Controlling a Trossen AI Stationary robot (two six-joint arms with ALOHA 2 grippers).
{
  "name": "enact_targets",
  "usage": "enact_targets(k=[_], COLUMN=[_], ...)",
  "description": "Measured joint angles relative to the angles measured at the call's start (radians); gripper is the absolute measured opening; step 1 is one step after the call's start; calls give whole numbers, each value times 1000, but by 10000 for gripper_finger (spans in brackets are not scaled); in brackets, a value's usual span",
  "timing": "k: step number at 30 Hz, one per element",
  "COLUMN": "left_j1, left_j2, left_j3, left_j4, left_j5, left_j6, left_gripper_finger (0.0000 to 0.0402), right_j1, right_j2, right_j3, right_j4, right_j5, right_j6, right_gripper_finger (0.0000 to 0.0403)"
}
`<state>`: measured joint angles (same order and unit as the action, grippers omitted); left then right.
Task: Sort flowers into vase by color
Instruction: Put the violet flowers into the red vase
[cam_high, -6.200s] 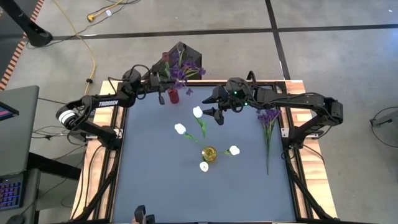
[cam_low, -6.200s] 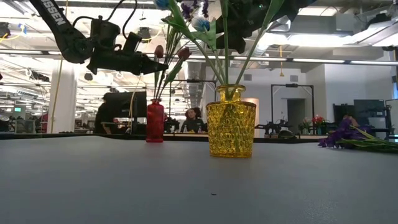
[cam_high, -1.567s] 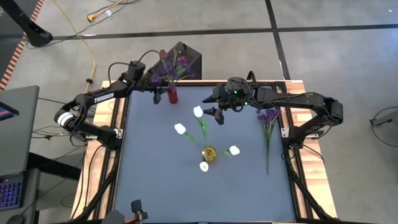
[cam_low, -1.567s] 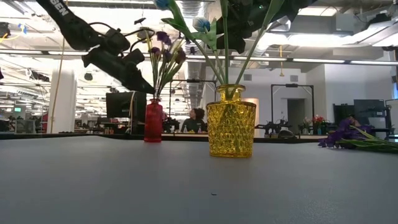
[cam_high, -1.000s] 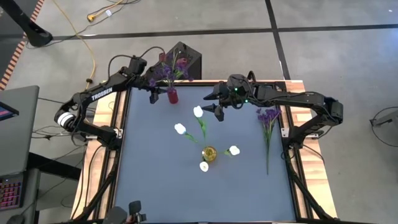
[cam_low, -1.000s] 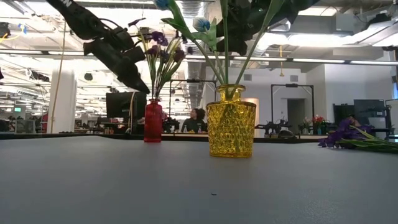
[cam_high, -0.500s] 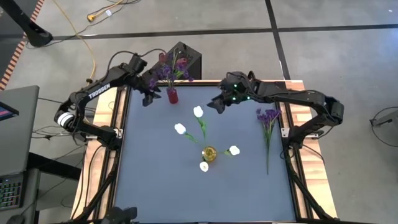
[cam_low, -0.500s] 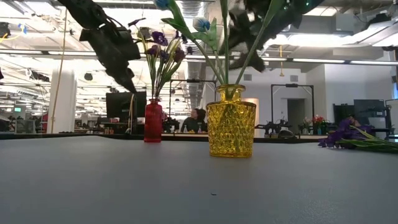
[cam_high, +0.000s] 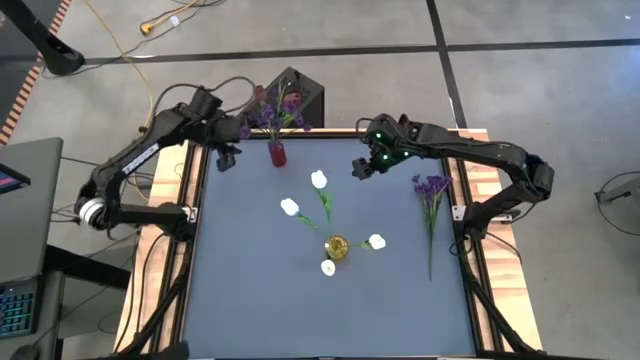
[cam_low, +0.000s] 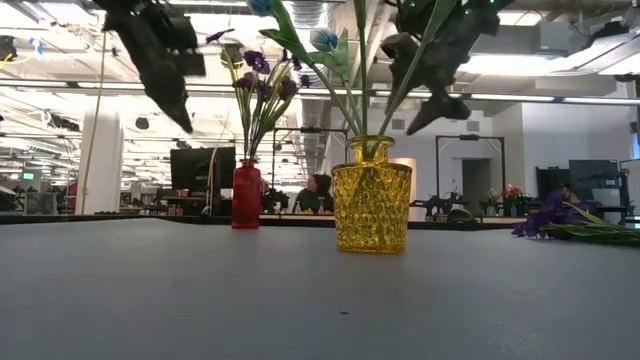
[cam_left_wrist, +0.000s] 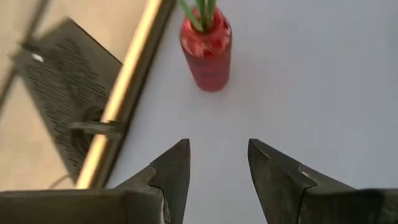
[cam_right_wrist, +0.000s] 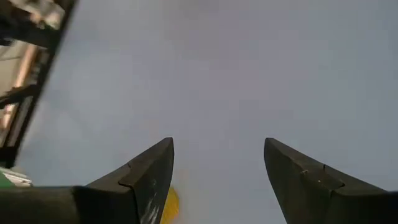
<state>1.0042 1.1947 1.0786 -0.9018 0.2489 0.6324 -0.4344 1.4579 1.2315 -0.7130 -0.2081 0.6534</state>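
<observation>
Fingers of your left gripper (cam_left_wrist: 217, 168) stand parted with nothing between them; the red vase (cam_left_wrist: 206, 46) sits on the table ahead of the tips, apart from them. From above, your left gripper (cam_high: 222, 155) hangs just left of the red vase (cam_high: 277, 153), which holds purple sprigs (cam_high: 275, 115) and a dark red tulip (cam_high: 265, 92). Your right gripper (cam_right_wrist: 217, 168) is likewise spread and empty, well right of the red vase, near the loose purple sprigs (cam_high: 431, 190) on the table (cam_high: 250, 290). White tulips (cam_high: 318, 180) stand in the yellow vase (cam_high: 336, 247), nearer the table's centre.
</observation>
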Motion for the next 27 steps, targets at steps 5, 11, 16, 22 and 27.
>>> enact_targets(k=[5,11,16,22,27], left_j1=[0,0,0,0,0], left_j2=[-131,-252,-295,-297,-293], left_j3=[0,0,0,-1,-1], left_j4=[2,37,70,73,73], left_j5=[-3,26,138,157,164], left_j6=[-47,-97,-107,-154,-182], left_gripper_finger=[149,149,149,149,149], right_j1=[13,76,136,204,208], right_j2=[0,-1,-1,-18,-123], right_j3=[32,-13,-133,-299,-451], right_j4=[-221,-418,-477,-480,-462], right_j5=[53,81,78,49,39], right_j6=[77,157,252,331,402], right_gripper_finger=[276,276,276,276,276])
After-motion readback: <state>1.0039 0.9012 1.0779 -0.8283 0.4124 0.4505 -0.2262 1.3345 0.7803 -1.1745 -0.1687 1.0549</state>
